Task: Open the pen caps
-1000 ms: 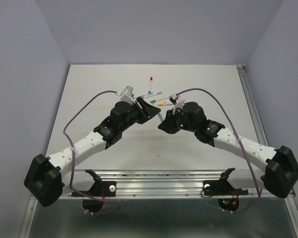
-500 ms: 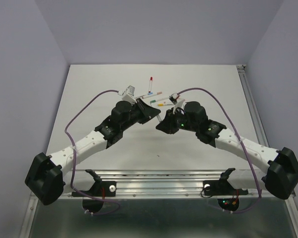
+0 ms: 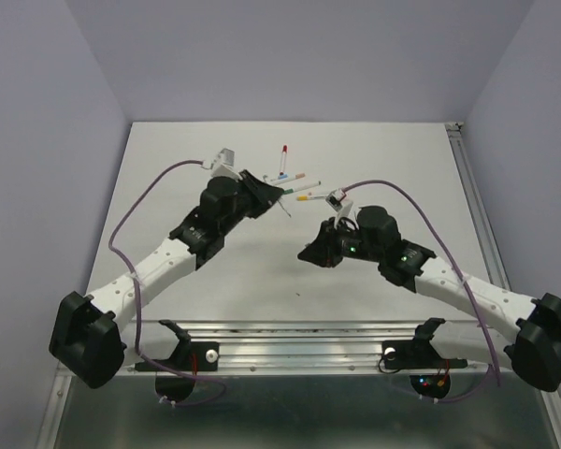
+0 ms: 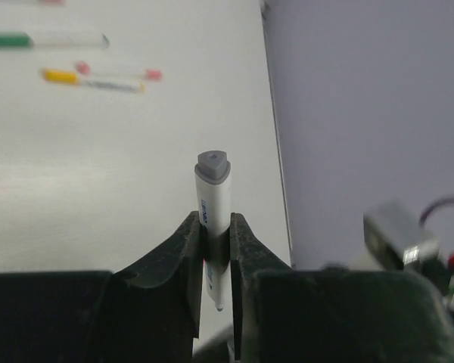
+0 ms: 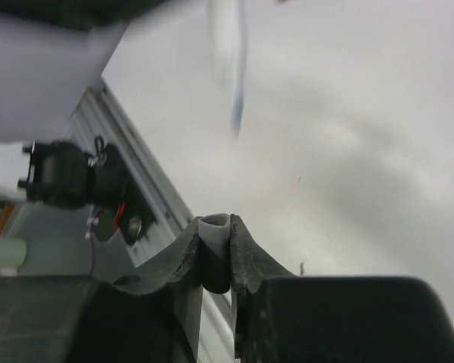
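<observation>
on white table, pen caps; lilac walls

The white pen barrel carries a short line of blue print along its side, just above where the left gripper clamps it. The letters are too blurred to read. No other text, number or sign is legible.
</observation>
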You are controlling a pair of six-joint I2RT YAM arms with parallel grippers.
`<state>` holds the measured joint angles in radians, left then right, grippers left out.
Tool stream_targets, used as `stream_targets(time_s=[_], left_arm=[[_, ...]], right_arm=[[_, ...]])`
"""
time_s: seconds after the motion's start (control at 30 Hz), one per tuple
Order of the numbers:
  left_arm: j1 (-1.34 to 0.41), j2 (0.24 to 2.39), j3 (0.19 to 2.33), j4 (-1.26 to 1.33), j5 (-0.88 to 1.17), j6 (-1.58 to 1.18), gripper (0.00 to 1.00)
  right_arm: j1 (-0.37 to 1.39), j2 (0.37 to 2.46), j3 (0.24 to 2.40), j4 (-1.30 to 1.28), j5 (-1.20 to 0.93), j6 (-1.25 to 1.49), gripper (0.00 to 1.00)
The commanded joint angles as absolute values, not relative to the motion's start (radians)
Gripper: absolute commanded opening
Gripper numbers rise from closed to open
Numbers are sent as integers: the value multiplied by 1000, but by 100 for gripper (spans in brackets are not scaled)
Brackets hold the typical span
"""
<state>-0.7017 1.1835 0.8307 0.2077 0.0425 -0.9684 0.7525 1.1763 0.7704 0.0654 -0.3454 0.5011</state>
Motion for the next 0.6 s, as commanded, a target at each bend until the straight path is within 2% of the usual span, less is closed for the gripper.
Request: stream_targets(time_s=[0.0,0.17,0.27,0.37,0.5,0.57], left_arm=[[-432,1198,894,227,-165,-877,0],[-261,1206,903,236,-143,-804,0],[-221,1232,939,215,-72,-726,0],[-157,1314,1024,99,42,-500,0],[-132,1448,1115,60,-24,-349,0],[-123,1567,1256,-39,-55,-295,0]], right_arm=[[802,1048,632,35,-518,601,1],[813,968,560,51,-520,643,1],[813,976,597,3,-395,627,1],[775,1084,702,-153,-278,586,1],[563,1164,744,-135,-276,554,1],[434,1232,784,-129,-235,546,1]])
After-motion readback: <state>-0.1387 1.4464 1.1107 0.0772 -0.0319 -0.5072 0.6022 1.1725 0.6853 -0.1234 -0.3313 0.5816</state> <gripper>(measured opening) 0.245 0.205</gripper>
